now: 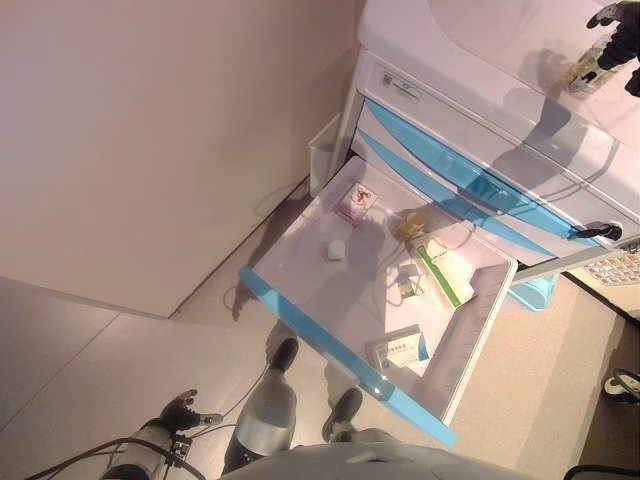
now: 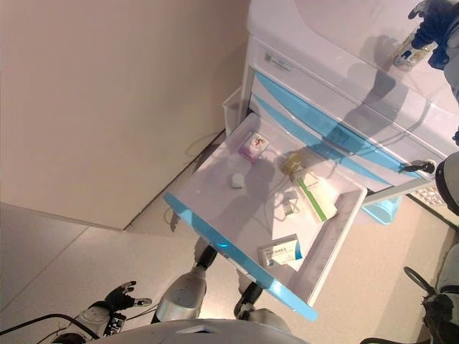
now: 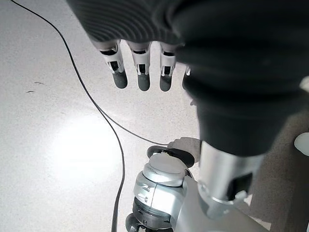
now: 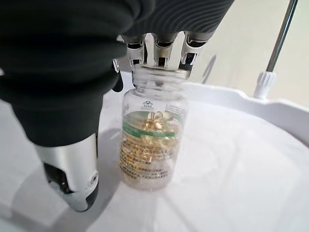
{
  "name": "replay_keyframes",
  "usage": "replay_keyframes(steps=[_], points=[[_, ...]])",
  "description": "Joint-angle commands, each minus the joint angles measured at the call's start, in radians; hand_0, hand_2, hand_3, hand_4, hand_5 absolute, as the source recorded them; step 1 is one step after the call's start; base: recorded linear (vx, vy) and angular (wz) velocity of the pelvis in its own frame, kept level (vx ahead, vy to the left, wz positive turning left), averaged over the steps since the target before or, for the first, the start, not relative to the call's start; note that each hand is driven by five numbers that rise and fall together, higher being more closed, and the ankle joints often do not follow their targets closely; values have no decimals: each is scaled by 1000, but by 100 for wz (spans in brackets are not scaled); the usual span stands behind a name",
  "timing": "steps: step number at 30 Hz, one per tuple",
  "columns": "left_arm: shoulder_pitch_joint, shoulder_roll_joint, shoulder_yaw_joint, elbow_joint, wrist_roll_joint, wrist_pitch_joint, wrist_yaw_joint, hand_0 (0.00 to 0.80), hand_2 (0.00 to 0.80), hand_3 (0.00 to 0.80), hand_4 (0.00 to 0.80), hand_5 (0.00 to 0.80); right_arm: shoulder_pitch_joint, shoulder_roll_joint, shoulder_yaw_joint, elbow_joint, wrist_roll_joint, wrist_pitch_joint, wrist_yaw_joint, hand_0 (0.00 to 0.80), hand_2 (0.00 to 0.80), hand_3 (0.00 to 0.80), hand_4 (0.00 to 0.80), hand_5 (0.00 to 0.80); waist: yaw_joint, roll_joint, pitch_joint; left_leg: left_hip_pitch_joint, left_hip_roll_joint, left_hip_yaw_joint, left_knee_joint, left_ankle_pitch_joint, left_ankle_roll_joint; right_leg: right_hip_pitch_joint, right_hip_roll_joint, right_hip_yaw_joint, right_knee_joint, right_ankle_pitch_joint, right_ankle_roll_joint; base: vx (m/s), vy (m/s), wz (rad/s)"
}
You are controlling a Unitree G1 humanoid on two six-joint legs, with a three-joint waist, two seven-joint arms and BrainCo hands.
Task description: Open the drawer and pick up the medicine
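i see the drawer point(image 1: 300, 262) is pulled open and my right hand point(image 4: 145, 43) has its fingers spread open by the medicine bottle point(image 4: 150, 140) on the cart top point(image 4: 231, 159), so i think little is left, and my left hand point(image 3: 140, 67) hangs loose by the floor point(image 3: 58, 135).

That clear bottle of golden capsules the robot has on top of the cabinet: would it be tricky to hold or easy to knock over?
The bottle looks like smooth clear plastic, so probably slippery. It is tall and narrow, so a sideways nudge might tip it. The capsules fill only part of it, so it is likely light. The right hand has its fingers spread open by the neck.
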Motion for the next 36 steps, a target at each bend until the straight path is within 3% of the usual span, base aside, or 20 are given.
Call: replay_keyframes(steps=[1,13,20,23,27,33,36], points=[[45,45,13,7,-18,-21,-1,0,0,0,0,0,-92,-42,69,-16,16,-14,-97,0,0,0,0,0,7,-17,-4,22,-56,19,1,-111,25,-2,2,14,82,-51,22,0,0,0],[47,47,16,16,-1,-12,-1,0,0,0,0,0,-69,-64,28,-64,127,-57,-186,0,0,0,0,0,-8,-24,-22,43,-53,33,1,-125,28,12,4,25,76,-46,30,-1,-8,-2],[51,42,16,45,29,-11,-1,0,0,0,0,0,-37,-96,-73,-207,379,-113,-357,0,0,0,0,0,-51,-25,-52,66,-51,58,1,-139,32,18,4,51,78,-43,37,-17,-16,-8],[49,31,11,69,48,-7,-4,0,0,0,0,0,21,-120,-182,-308,558,-126,-467,0,0,0,0,0,-81,-17,-71,85,-51,79,1,-151,36,21,4,74,81,-43,40,-31,0,-21],[28,2,-3,104,82,16,-15,0,0,0,0,0,204,-119,-464,-364,780,-202,-624,0,0,0,0,0,-131,7,-96,116,-49,115,7,-177,41,28,3,111,85,-44,46,-12,14,-28],[-18,-23,-62,96,73,43,-32,0,0,0,0,0,502,-79,-822,-385,887,-315,-784,0,0,0,0,0,-191,45,-117,153,-45,165,11,-207,52,32,6,174,80,-38,54,-28,7,-38],[-38,-30,-84,75,72,67,-48,0,0,0,0,0,655,-41,-945,-427,815,-353,-865,0,0,0,0,0,-220,60,-120,160,-41,189,8,-212,53,27,6,196,72,-29,60,-78,-18,-37]])
